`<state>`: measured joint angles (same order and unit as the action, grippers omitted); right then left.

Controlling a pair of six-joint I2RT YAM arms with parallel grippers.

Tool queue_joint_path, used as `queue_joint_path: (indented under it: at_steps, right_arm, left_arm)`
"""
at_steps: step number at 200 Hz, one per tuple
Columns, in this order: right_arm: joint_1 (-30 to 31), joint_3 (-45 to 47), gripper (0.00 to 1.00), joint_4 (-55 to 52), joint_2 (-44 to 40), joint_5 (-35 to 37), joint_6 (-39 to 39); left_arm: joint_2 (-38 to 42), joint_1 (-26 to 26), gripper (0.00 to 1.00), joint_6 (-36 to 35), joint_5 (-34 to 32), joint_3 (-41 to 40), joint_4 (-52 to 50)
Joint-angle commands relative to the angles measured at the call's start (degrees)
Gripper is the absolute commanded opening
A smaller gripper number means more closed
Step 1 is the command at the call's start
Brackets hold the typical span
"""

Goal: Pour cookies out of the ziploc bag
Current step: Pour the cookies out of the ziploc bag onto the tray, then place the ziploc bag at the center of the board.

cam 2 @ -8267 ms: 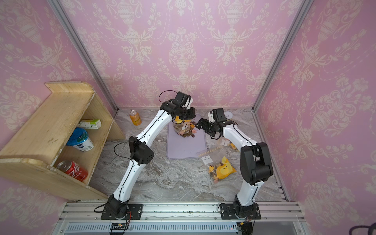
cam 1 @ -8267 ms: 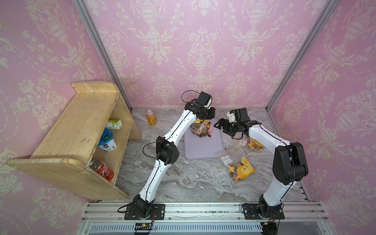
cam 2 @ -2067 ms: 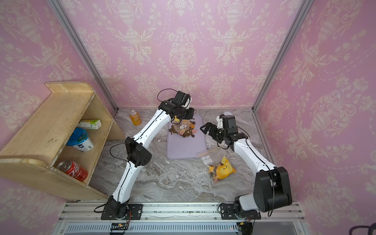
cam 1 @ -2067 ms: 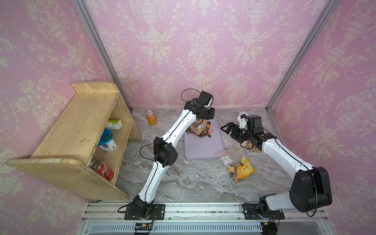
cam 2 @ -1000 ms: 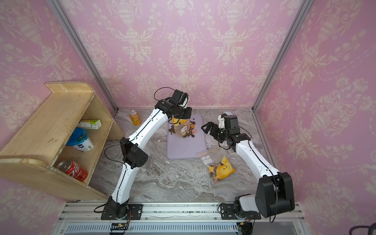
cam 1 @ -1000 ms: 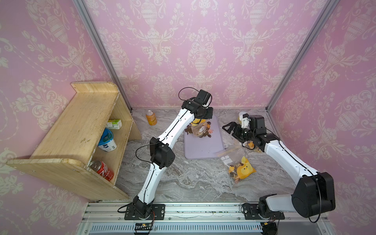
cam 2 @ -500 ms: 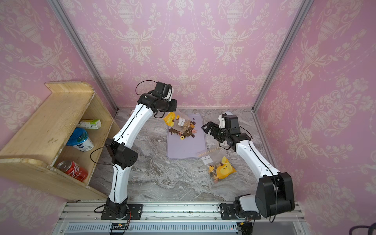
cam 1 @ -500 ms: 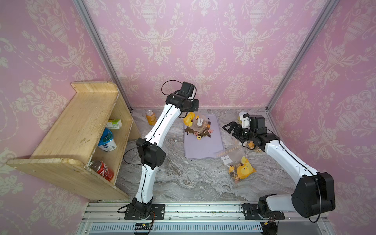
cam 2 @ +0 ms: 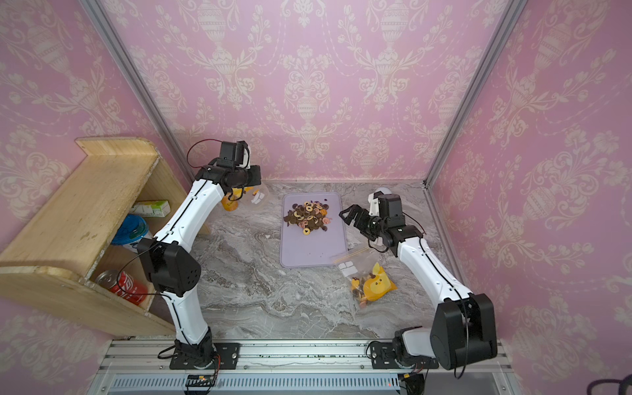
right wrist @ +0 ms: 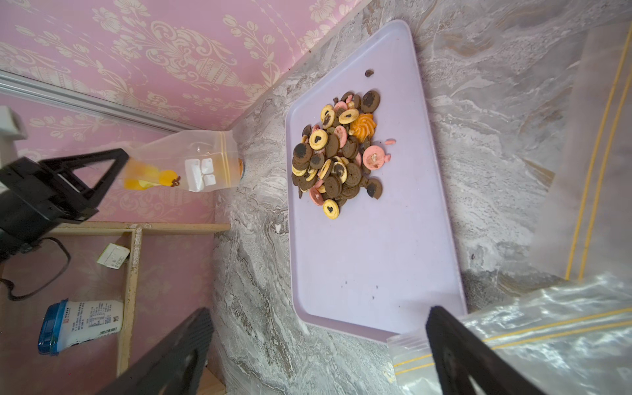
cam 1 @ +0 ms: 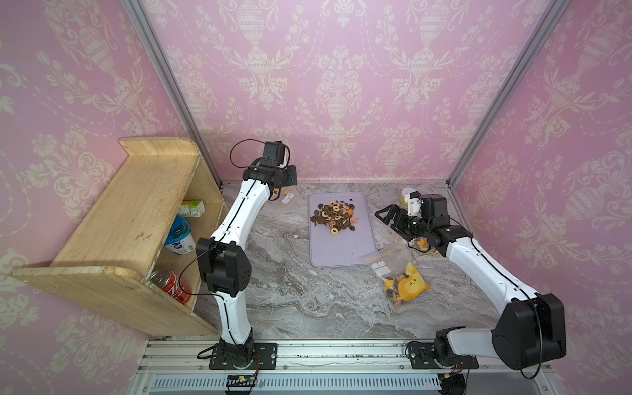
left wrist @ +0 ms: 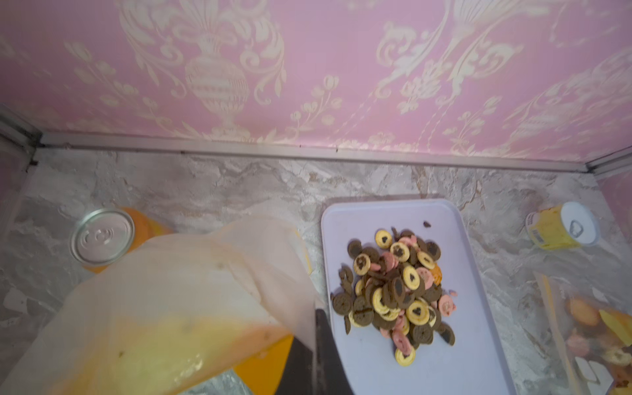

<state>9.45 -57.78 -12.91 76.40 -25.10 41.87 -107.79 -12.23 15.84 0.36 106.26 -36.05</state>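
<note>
A grey marbled table (cam 1: 307, 301) fills the floor of a booth walled in pink damask wallpaper (cam 1: 342, 85), with a wooden shelf (cam 1: 136, 205) standing along one side. On the table lies a lavender tray (cam 1: 342, 253), and the cookies (cam 1: 335, 219) sit heaped on its far half. The left fingers (right wrist: 85, 174) are pinched on a clear ziploc bag (right wrist: 191, 160), held in the air between shelf and tray, near the back wall. The right fingers (right wrist: 451, 345) stand wide and hold nothing, beside the tray and near a second bag (cam 1: 400, 277) lying on the table.
</note>
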Motion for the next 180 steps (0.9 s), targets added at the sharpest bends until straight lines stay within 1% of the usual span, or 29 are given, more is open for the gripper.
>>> queue_joint_path:
  at_steps: [1, 11, 30, 42, 49, 53, 58, 63, 67, 74, 82, 100, 116, 136, 156, 180]
  right_arm:
    - [-0.3, 1.7, 1.00, -0.2, -2.4, -0.4, 0.4]
    - [-0.3, 2.4, 1.00, 0.1, -2.7, -0.9, 0.5]
    - [-0.3, 4.2, 1.00, 0.2, -3.9, -1.2, 0.6]
    - [-0.4, 5.2, 1.00, -0.2, -5.0, -1.2, 0.3]
    - [-0.3, 5.7, 1.00, -0.5, -5.6, -1.1, 0.3]
    - [-0.3, 6.0, 1.00, -0.7, -5.9, -1.1, 0.1]
    - [-0.4, 6.5, 1.00, -0.8, -6.3, -1.0, 0.1]
    - [-0.3, 7.0, 1.00, -0.9, -6.6, -1.1, 0.1]
    - [-0.4, 7.2, 1.00, -1.0, -6.9, -1.1, 0.0]
    - [-0.3, 7.7, 1.00, -1.1, -7.3, -1.1, 0.0]
    - [-0.4, 8.2, 1.00, -1.2, -7.7, -1.2, 0.1]
    - [-0.3, 9.0, 1.00, -1.2, -8.4, -1.2, 0.2]
    - [-0.2, 9.3, 1.00, -2.2, -9.2, -1.3, -0.1]
    - [-0.2, 9.6, 1.00, -5.3, -11.6, -0.1, -1.1]
    - [-0.2, 9.4, 1.00, -10.6, -14.7, 1.5, -2.1]
    - [-0.2, 9.4, 1.00, -18.6, -20.5, 4.9, -3.5]
  left_arm:
    - [7.4, -0.3, 0.00, 2.0, -3.5, -15.9, 13.5]
    - [11.4, -0.4, 0.05, 3.7, -4.6, -24.5, 18.0]
    - [18.7, -0.3, 0.02, 6.3, -7.6, -38.4, 23.3]
    - [22.7, -0.3, 0.03, 7.3, -8.6, -44.5, 24.5]
    - [25.1, -0.4, 0.07, 7.9, -9.3, -48.0, 24.9]
    - [26.4, -0.4, 0.11, 8.2, -9.6, -49.4, 25.0]
    - [28.1, -0.3, 0.24, 8.6, -10.4, -51.5, 25.0]
    - [29.8, -0.4, 0.33, 9.0, -10.9, -53.4, 24.7]
    - [31.0, -0.3, 0.43, 9.3, -11.5, -54.6, 24.4]
    - [33.4, -0.3, 0.55, 9.9, -12.4, -56.6, 23.5]
    - [35.7, -0.3, 0.71, 10.5, -13.2, -58.5, 22.6]
    - [39.5, -0.2, 0.98, 11.2, -13.8, -60.7, 19.9]
    - [40.9, -0.3, 0.99, 10.7, -12.3, -60.4, 17.6]
    - [41.5, -0.3, 0.99, 11.4, -8.6, -59.2, 15.6]
    - [42.2, -0.3, 0.99, 13.0, -4.5, -58.0, 13.9]
    - [44.4, -0.8, 0.99, 15.4, 0.4, -57.6, 13.4]
